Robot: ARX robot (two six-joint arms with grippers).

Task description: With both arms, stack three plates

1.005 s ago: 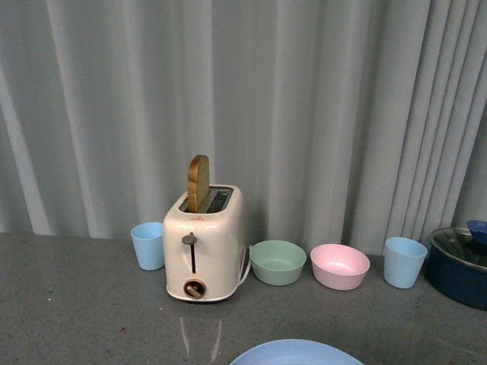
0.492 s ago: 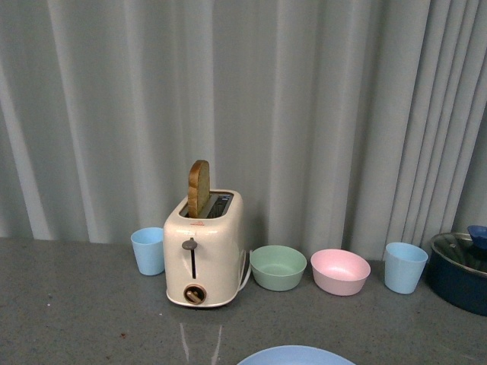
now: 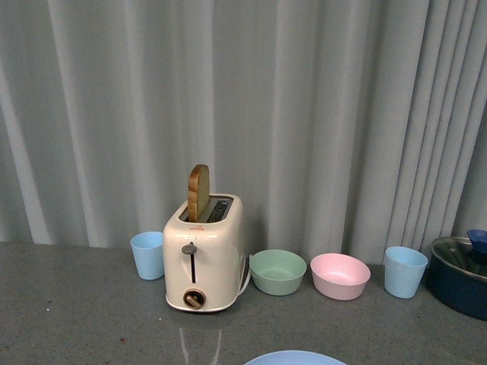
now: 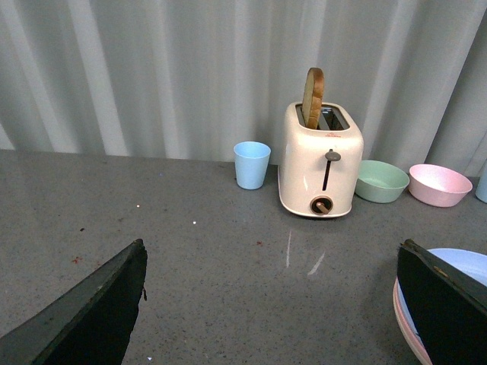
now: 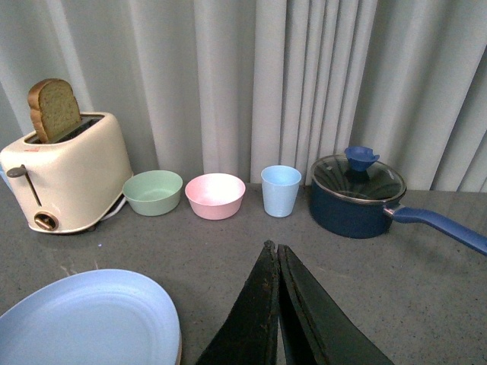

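The light blue plate (image 5: pixel 84 319) lies on top of a stack on the grey table, near its front. It also shows as a sliver in the front view (image 3: pixel 293 357) and at the edge of the left wrist view (image 4: pixel 466 262). A pink plate rim (image 4: pixel 405 319) shows under it. I cannot make out the cream-beige plate. My left gripper (image 4: pixel 272 245) is open and empty, and one finger (image 4: pixel 445 304) is beside the stack. My right gripper (image 5: pixel 274 247) is shut and empty, beside the stack.
At the back stand a cream toaster (image 3: pixel 204 255) with a bread slice, a blue cup (image 3: pixel 148 255), a green bowl (image 3: pixel 278 271), a pink bowl (image 3: pixel 340 275), another blue cup (image 3: pixel 404 271) and a dark blue lidded pot (image 5: pixel 356 194) with a long handle.
In the front view the toaster, bowls and cups have slid a little lower in the frame, and less of the blue plate shows. Nothing on the table has moved.
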